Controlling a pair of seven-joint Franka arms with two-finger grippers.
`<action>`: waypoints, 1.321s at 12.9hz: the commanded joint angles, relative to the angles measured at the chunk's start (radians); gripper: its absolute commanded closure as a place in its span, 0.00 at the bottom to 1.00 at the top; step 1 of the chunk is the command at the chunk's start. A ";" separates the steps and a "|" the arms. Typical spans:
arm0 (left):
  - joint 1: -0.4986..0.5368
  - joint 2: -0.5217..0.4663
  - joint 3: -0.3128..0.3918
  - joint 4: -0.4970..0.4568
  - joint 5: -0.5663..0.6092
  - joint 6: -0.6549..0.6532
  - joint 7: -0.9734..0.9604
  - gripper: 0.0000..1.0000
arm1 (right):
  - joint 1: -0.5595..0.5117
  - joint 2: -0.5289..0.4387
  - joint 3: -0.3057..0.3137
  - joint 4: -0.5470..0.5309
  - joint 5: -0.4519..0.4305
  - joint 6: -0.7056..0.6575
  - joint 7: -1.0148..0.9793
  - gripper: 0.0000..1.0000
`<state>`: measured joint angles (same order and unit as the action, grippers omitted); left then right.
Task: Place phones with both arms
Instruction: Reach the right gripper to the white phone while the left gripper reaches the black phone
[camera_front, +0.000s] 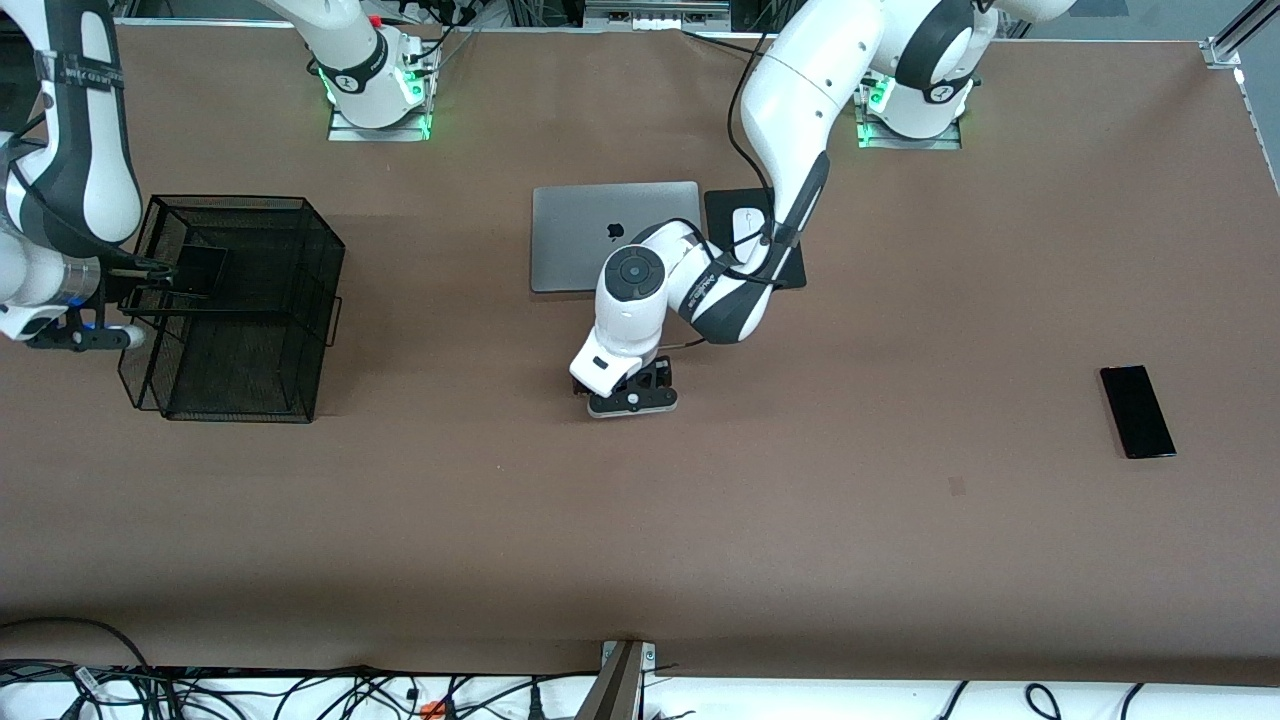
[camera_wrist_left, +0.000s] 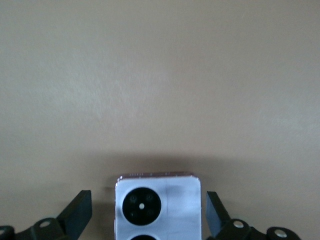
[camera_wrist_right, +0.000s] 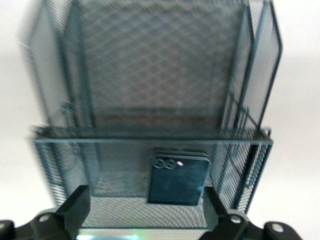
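Three phones here. The lavender phone (camera_wrist_left: 159, 207) is a small square one with black round lenses, lying flat on the tabletop about mid-table, between the open fingers (camera_wrist_left: 76, 214) of the left hand (camera_wrist_left: 147, 220), not gripped. The black flip phone (camera_wrist_right: 177, 179), small and squarish with two little lenses near one corner, sits inside the black mesh basket (camera_front: 240, 300) at the right arm's end of the tabletop. The long black slab phone (camera_front: 1137, 411) lies flat, screen dark, near the tabletop edge at the left arm's end.
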<state>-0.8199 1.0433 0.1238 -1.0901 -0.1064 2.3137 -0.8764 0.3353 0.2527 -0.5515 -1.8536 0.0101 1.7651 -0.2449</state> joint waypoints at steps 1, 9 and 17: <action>0.017 -0.072 0.034 0.007 -0.001 -0.049 -0.009 0.00 | 0.094 0.011 0.001 0.069 0.011 -0.029 0.087 0.00; 0.426 -0.445 0.031 -0.143 -0.001 -0.445 0.307 0.00 | 0.260 0.216 0.123 0.280 0.236 0.028 0.177 0.00; 0.964 -0.467 0.034 -0.149 0.023 -0.573 0.846 0.00 | 0.436 0.561 0.292 0.494 0.248 0.385 0.599 0.00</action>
<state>0.0843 0.5722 0.1799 -1.2173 -0.1037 1.7415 -0.0509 0.7317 0.7159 -0.2589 -1.4601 0.2494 2.1218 0.2626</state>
